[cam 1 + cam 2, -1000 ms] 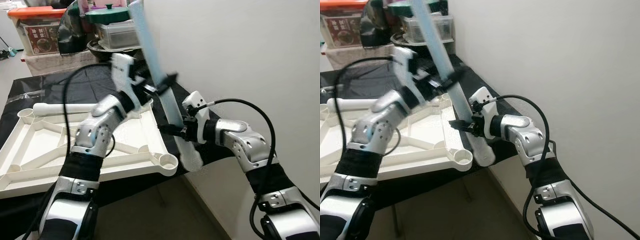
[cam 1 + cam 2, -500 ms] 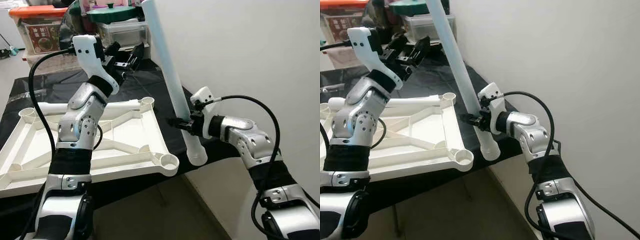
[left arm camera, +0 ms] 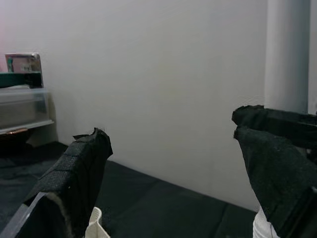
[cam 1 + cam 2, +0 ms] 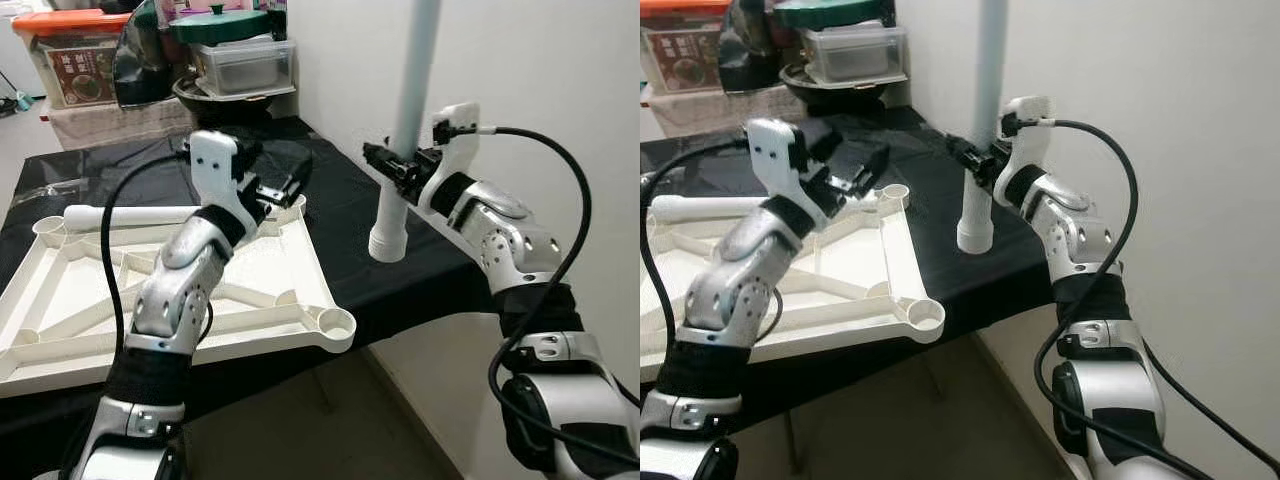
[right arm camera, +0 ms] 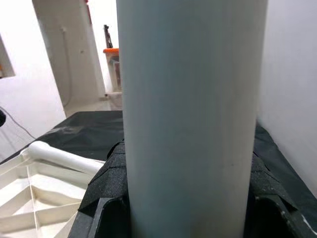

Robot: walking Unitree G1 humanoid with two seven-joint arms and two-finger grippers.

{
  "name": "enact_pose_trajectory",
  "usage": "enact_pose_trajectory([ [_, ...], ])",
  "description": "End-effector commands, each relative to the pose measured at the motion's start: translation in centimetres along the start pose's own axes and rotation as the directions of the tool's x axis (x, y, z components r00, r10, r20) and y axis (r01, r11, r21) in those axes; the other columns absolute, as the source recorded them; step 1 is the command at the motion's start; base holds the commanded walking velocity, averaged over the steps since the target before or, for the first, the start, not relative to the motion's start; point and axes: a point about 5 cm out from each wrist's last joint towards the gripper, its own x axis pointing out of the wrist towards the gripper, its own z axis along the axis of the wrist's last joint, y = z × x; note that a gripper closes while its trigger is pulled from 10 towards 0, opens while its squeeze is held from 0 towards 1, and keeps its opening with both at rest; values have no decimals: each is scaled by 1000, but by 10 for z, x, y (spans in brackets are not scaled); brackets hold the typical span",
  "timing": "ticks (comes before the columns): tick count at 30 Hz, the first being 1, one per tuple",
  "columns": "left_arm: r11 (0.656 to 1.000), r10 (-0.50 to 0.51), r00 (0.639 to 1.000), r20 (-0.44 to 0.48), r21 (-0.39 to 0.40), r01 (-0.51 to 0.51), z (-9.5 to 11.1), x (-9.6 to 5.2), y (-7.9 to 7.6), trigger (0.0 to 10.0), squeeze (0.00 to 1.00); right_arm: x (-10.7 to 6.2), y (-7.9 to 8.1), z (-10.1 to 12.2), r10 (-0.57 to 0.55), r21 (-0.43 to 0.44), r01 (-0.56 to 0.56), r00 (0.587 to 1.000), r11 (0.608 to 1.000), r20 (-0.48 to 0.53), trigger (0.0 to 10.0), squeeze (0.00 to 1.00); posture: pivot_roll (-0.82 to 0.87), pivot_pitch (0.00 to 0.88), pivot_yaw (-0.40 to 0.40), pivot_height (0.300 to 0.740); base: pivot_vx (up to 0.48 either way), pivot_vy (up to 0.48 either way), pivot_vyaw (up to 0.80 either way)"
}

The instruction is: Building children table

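The right hand (image 4: 392,168) is clamped on a white table leg (image 4: 408,120), which it holds almost upright above the black surface (image 4: 340,200), close to the white wall (image 4: 540,90). The wider bottom end of the leg hangs over the black cloth, just beside the corner of the white table top (image 4: 250,290) and apart from it. The table top lies upside down on the surface, with round sockets at its corners; one socket (image 4: 337,322) is at the near corner. A second white leg (image 4: 120,215) lies along the far edge of the table top. The left hand (image 4: 275,190) is raised over the far corner of the table top, its two black fingers (image 3: 79,173) are spread apart and hold nothing. At the back of the surface stand some plastic boxes (image 4: 245,65) and a green lid (image 4: 220,25).
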Motion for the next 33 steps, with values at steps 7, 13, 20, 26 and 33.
enact_pose_trajectory([
  [7, 993, -99, 989, -110, -70, 91, -35, -18, -37, 10000, 0, 5, 17, 19, -22, 140, -3, 985, 990, 173, 0, 0, 20, 0, -22, 740, 0, 0, 0],
  [13, 988, -136, 980, -145, -95, 124, -47, -22, -49, 10000, 0, 6, 29, 14, 11, 176, -44, 983, 983, 183, 0, 0, 21, 0, -26, 740, 0, 0, 0],
  [20, 989, -137, 973, -185, -72, 126, -56, -27, -51, 10000, 0, 7, 48, 11, 74, 197, -113, 978, 974, 193, 0, 0, 21, 0, -22, 740, 0, 0, 0],
  [26, 991, -133, 970, -203, -47, 126, -60, -26, -50, 10000, 0, 5, 60, 8, 132, 179, -165, 973, 970, 187, 0, 0, 18, 0, -24, 740, 0, 0, 0],
  [33, 990, -139, 967, -212, -29, 135, -62, -26, -52, 10000, 0, 2, 69, 6, 175, 157, -203, 969, 967, 174, 0, 0, 18, 0, -24, 740, 0, 0, 0],
])
